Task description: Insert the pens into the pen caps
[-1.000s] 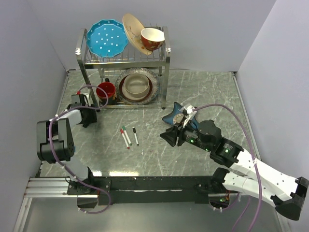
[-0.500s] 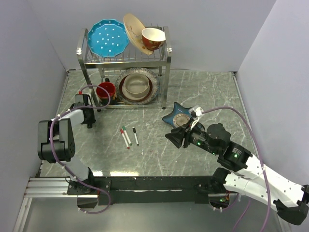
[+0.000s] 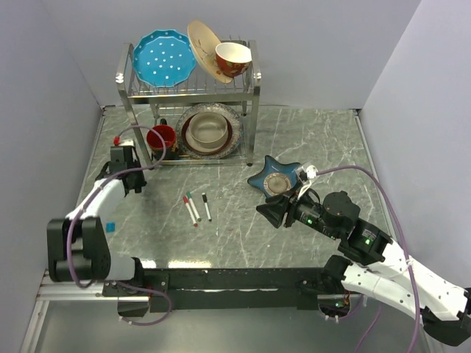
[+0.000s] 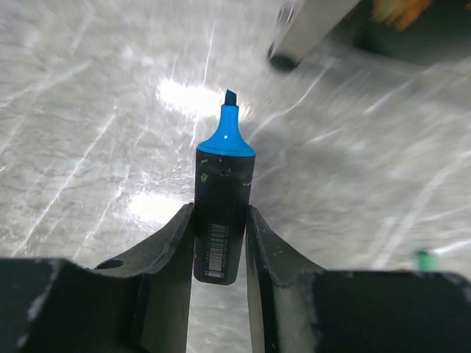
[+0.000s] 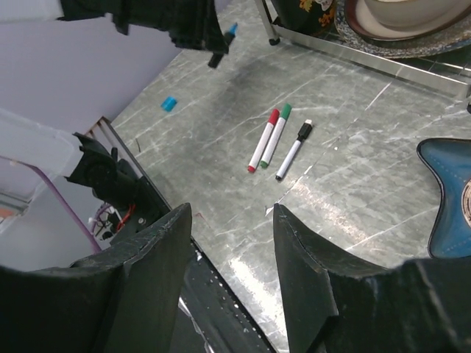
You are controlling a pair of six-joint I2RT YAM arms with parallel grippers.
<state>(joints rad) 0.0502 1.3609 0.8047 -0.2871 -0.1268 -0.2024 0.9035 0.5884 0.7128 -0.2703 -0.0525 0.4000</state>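
The left tool [image 4: 221, 215] is clamped on the dark marker [image 4: 223, 220]. Its two fingers press against the barrel, and the bare blue tip points out past them. The tool hangs above the worktop [image 3: 309, 140] near the left edge, toward the far-left corner, just in front of the dish rack [image 3: 254, 110]. A small blue cap [image 3: 110, 226] lies alone by the left edge, nearer the front, well apart from the marker.

Three slim white pens lie side by side around the middle of the worktop. The red pen [image 3: 190, 209] and the green pen [image 3: 194, 205] lie close together, and the black pen [image 3: 207, 207] lies just to their right.

The right tool [image 3: 266, 211] hovers to the right of the pens with its jaws parted and nothing between them. It is just in front of a blue star-shaped dish [image 3: 257, 179].
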